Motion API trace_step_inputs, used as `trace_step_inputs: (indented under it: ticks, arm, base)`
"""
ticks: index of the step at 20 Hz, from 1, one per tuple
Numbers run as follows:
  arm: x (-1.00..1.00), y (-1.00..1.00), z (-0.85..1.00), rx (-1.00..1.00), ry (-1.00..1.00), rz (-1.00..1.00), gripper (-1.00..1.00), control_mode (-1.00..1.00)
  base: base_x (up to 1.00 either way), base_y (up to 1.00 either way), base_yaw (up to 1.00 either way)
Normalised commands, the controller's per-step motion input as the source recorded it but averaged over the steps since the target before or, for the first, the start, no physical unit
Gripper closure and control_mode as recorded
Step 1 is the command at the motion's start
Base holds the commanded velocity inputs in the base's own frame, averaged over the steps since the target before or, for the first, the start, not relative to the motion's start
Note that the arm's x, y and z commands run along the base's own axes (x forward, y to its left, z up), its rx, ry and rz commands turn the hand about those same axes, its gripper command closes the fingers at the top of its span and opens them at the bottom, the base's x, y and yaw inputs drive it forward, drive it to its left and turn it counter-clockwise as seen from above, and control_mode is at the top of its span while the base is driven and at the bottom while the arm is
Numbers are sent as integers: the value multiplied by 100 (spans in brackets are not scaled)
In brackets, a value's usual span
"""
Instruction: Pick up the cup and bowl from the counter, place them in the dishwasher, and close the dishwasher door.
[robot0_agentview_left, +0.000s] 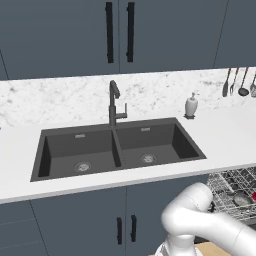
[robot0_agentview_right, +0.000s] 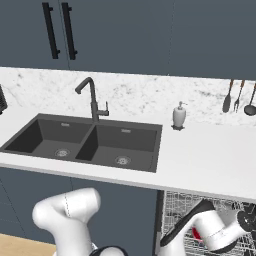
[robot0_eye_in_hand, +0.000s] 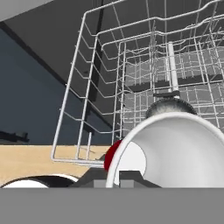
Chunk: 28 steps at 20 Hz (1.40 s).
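Note:
A white bowl (robot0_eye_in_hand: 175, 148) fills the lower right of the hand view, and my gripper (robot0_eye_in_hand: 117, 178) is shut on its rim. Just behind that rim shows a red rounded thing (robot0_eye_in_hand: 112, 156), which looks like the cup; it also appears as a red spot (robot0_agentview_right: 196, 234) beside my arm (robot0_agentview_right: 220, 232). The arm reaches low into the dishwasher, over its grey wire rack (robot0_eye_in_hand: 87, 87) (robot0_agentview_right: 175, 210) (robot0_agentview_left: 232, 182), which is pulled out under the white counter (robot0_agentview_left: 20, 170) (robot0_agentview_right: 210, 155). I cannot make out the dishwasher door.
A dark double sink (robot0_agentview_left: 120, 147) with a black faucet (robot0_agentview_left: 114, 102) sits in the counter. A soap dispenser (robot0_agentview_left: 191, 106) (robot0_agentview_right: 179, 116) stands by the marbled backsplash. Utensils (robot0_agentview_right: 240, 97) hang at the right. Cabinet doors with black handles (robot0_agentview_left: 126, 230) lie left of the rack.

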Motion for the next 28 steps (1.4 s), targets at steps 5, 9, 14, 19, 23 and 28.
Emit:
trace_step_inputs:
  ticks: [5,9,14,19,23,28]
  arm:
    - [17,0,-44,7,-22,-13,100,-100]
    - [41,0,-27,-3,-3,-8,100,-100]
    - [34,0,0,-1,0,0,100,-100]
    - [16,6,-24,-1,0,-1,100,-100]
    - [6,0,-42,-6,5,0,100,-100]
    - [9,14,-30,-5,10,-1,100,-100]
  base:
    - [0,0,0]
    - [0,0,0]
    - [0,0,0]
    - [0,0,0]
    - [0,0,0]
    - [0,0,0]
